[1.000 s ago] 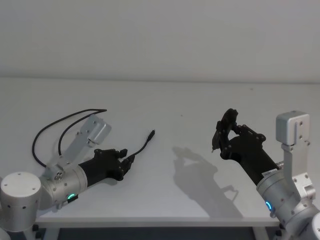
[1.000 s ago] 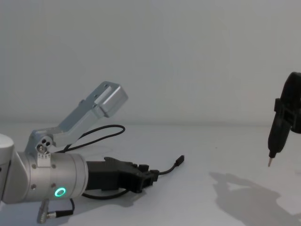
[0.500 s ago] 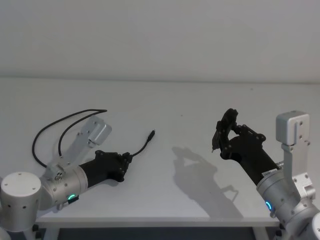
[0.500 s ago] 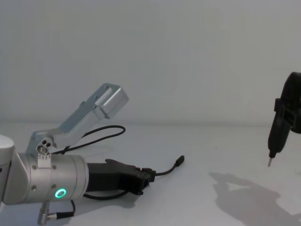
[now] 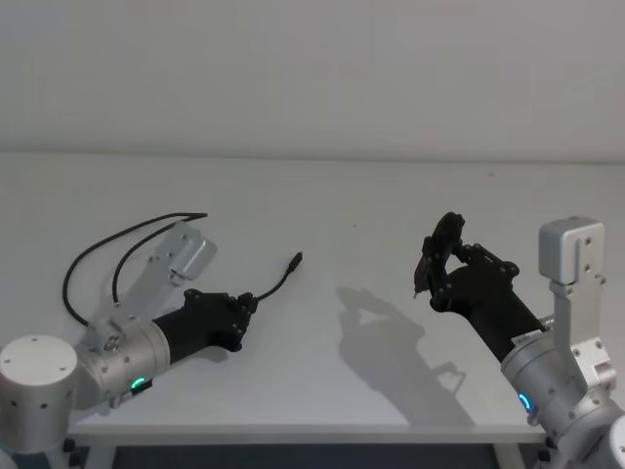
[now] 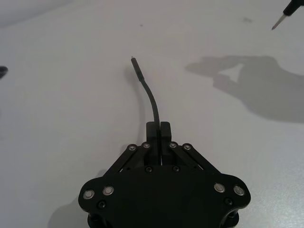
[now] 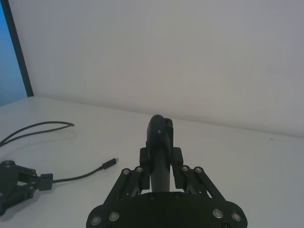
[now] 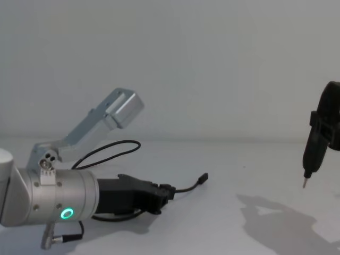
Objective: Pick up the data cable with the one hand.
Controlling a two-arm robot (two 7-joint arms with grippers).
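left gripper (image 8: 163, 192) clamps data cable (image 8: 187, 187), low over table (image 8: 228, 228) | pointed tool (image 8: 313, 151) raised, right edge

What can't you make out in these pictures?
The cable: its middle is hidden under the left arm, head view.
Its plug: too small to tell the type.
The probe in the right tool: cut off by the chest view's right edge.
Whether the cable in the left tool touches the table: cannot tell.
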